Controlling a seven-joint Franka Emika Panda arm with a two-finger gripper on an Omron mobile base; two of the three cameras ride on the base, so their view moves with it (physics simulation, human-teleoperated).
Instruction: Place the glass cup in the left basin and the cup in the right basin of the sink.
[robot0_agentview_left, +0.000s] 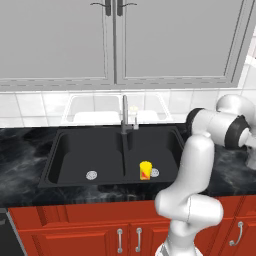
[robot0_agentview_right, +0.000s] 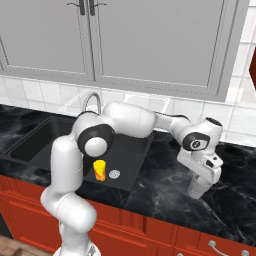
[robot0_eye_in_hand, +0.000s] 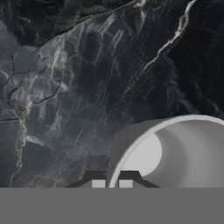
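We have the gripper (robot0_eye_in_hand: 112, 183) pinched shut on the glass cup's (robot0_eye_in_hand: 175, 151) rim, out on the black marble counter (robot0_eye_in_hand: 65, 87) right of the sink (robot0_agentview_left: 117, 150). We should lift straight before swinging toward the left basin (robot0_agentview_left: 85, 155).

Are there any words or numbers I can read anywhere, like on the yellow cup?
None: no words or numbers can be read anywhere.
The cup in the right basin has a red-orange mark on its side, too small and blurred to tell if it is writing.
The glass cup is plain.
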